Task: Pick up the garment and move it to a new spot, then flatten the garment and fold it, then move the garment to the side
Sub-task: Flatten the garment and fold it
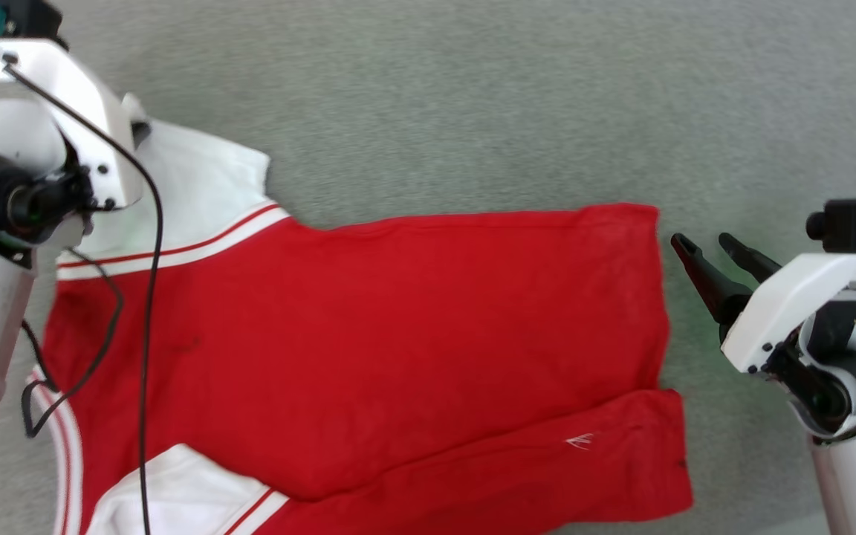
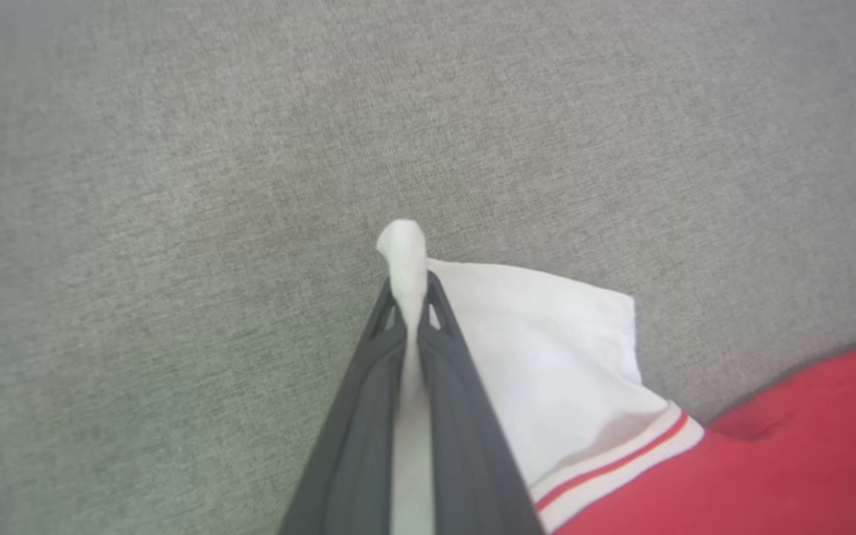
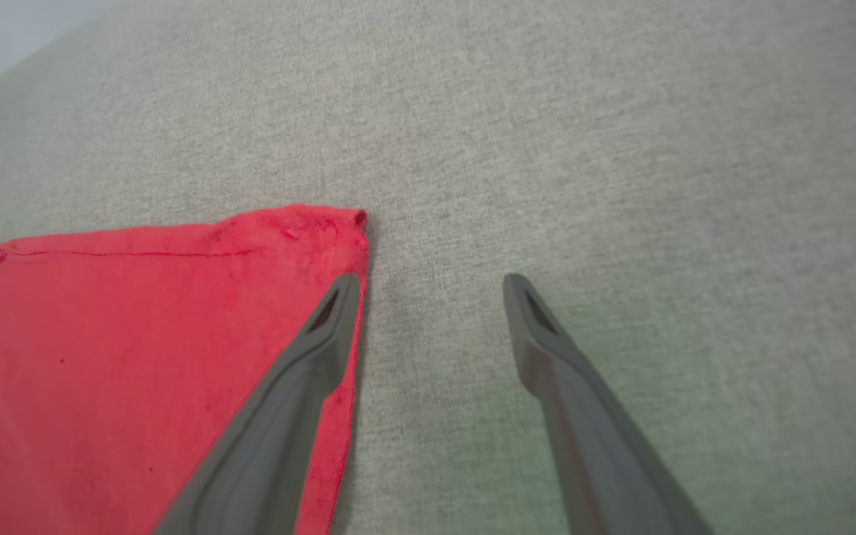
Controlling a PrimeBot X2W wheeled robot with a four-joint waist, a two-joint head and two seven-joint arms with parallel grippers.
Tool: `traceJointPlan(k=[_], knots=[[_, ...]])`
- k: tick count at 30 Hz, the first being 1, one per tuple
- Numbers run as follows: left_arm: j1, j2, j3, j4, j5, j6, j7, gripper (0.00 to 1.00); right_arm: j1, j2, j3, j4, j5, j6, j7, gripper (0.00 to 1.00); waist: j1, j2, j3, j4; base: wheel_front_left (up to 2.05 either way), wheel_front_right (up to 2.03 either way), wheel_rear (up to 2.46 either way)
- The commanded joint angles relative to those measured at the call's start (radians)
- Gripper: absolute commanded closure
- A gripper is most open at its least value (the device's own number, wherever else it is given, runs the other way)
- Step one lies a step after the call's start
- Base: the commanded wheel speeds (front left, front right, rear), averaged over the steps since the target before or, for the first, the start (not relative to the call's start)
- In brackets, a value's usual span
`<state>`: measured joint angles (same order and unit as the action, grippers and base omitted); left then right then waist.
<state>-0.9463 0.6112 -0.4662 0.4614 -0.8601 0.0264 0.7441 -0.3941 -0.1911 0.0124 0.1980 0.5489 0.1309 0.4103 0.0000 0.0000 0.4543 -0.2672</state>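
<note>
Head cam high, facing down on jersey (image 1: 368,334); L wrist cam close on its white sleeve (image 2: 547,349), R wrist cam close on red hem corner (image 3: 309,234), both shared w/ head.

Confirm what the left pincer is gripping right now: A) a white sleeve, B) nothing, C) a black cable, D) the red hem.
A: the left pincer is shut on a pinched fold of the white sleeve of the jersey, fabric poking past its tips.

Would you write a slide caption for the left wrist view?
Left end effector pinching the white sleeve corner of the red sports jersey over grey fabric surface.
</note>
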Motion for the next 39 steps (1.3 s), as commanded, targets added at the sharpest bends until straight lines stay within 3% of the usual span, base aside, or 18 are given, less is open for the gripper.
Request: traceJointPlan(k=[1, 13, 14, 15, 20, 30, 39], knots=[[-0.025, -0.013, -0.005, -0.014, 0.011, -0.009, -0.02, 1.0, -0.035, -0.024, 0.015, 0.019, 0.0, 0.0, 0.052, 0.0, 0.0, 0.0, -0.018, 0.053, 0.0, 0.0, 0.0], [-0.047, -0.056, -0.029, -0.089, 0.03, -0.042, -0.083, 1.0, -0.135, -0.11, 0.13, 0.179, -0.014, 0.0, 0.379, 0.0, 0.0, 0.0, 0.016, 0.165, 0.0, 0.0, 0.0], [-0.044, -0.06, -0.03, -0.091, 0.03, -0.043, -0.09, 1.0, -0.132, -0.111, 0.143, 0.192, -0.014, 0.0, 0.414, 0.74, 0.0, 0.0, 0.017, 0.17, 0.0, 0.0, 0.0], [-0.041, -0.064, -0.031, -0.093, 0.031, -0.044, -0.097, 1.0, -0.13, -0.104, 0.137, 0.204, -0.004, 0.0, 0.439, 1.0, 0.0, 0.0, 0.017, 0.174, 0.0, 0.0, 0.0], [-0.027, -0.069, -0.031, -0.087, 0.025, -0.057, -0.125, 1.0, -0.153, -0.107, 0.117, 0.181, -0.013, 0.0, 0.462, 1.0, 0.0, 0.0, 0.01, 0.185, 0.0, 0.0, 0.0], [0.015, -0.064, 0.008, -0.062, 0.029, -0.053, -0.256, 1.0, -0.208, -0.118, -0.003, 0.064, -0.079, -0.001, 0.353, 1.0, 0.0, 0.0, -0.078, 0.204, 0.0, 0.0, 0.0], [0.261, -0.016, 0.055, -0.163, -0.024, -0.017, -0.339, 1.0, -0.061, -0.074, -0.098, 0.015, -0.109, -0.001, 0.257, 1.0, 0.0, 0.0, -0.22, 0.227, 0.0, 0.0, 0.0]])
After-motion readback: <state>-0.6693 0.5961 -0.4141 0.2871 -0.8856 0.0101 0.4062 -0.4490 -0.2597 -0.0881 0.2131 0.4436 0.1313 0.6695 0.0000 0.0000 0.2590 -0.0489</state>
